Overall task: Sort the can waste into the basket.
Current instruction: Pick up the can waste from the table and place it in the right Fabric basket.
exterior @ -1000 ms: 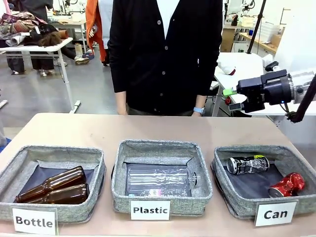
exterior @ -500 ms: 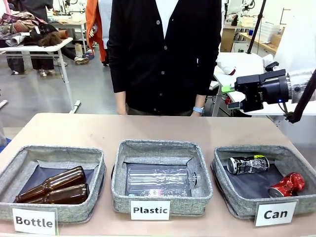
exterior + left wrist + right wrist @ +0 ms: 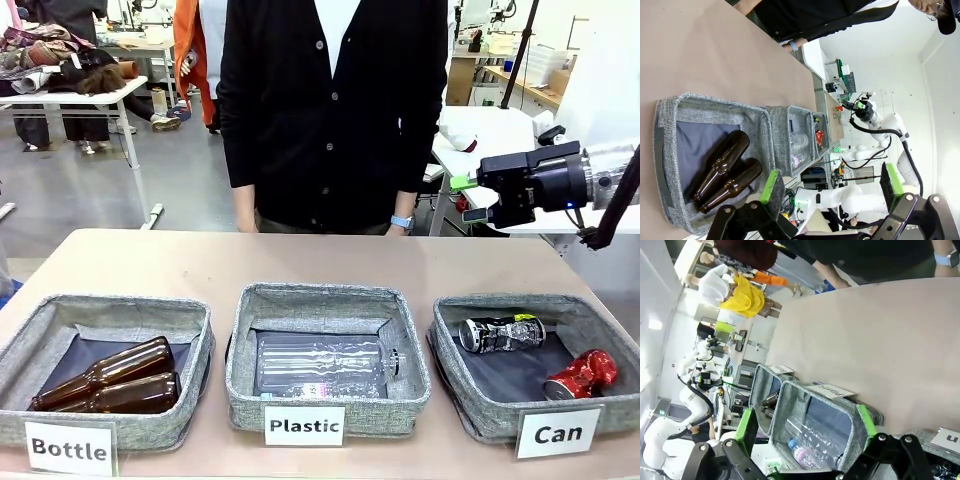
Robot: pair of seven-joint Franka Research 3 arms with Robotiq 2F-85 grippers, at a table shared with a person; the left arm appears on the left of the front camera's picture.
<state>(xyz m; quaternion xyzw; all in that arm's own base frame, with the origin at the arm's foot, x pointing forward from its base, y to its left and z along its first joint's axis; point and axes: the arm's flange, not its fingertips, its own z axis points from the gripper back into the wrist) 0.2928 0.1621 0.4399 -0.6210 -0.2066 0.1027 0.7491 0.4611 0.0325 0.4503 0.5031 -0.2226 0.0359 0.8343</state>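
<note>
Cans, black (image 3: 501, 333) and red (image 3: 581, 374), in Can basket (image 3: 458, 385), right claw (image 3: 466, 198) spread, well above them.

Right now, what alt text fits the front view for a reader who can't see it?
Three grey fabric baskets sit in a row: the "Can" basket holds a black can and a crushed red can; the others hold brown bottles and clear plastic bottles. The open right gripper hovers above, empty.

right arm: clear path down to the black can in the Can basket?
Probably yes. The right gripper is open and empty above the table, and the black can lies uncovered in the open-topped basket, apart from the red can.
</note>
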